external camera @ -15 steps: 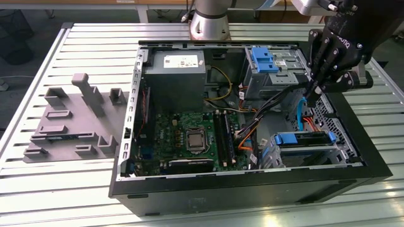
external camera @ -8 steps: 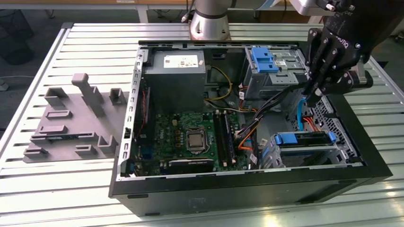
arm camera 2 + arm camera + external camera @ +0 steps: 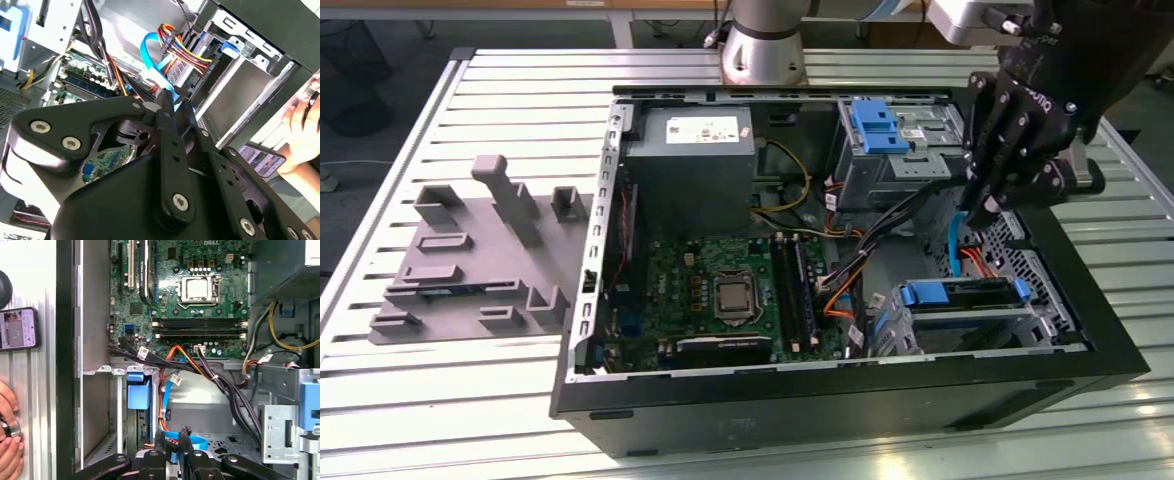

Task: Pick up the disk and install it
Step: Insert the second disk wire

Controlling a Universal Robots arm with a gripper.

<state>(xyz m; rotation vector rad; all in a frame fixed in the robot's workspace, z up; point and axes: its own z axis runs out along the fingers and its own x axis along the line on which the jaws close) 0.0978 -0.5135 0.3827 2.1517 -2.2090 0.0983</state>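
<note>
The disk sits in its bay at the case's five o'clock — apparently installed; the gripper hovers above, fingers slightly open, empty.

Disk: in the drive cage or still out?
In. The disk, by its blue bracket, sits in the case's drive cage, apart from the gripper. Fully seated: cannot tell.

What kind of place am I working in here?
Likely a lab or workshop test bench: an opened desktop computer case lies on a slatted metal table beside a grey moulded fixture block.
</note>
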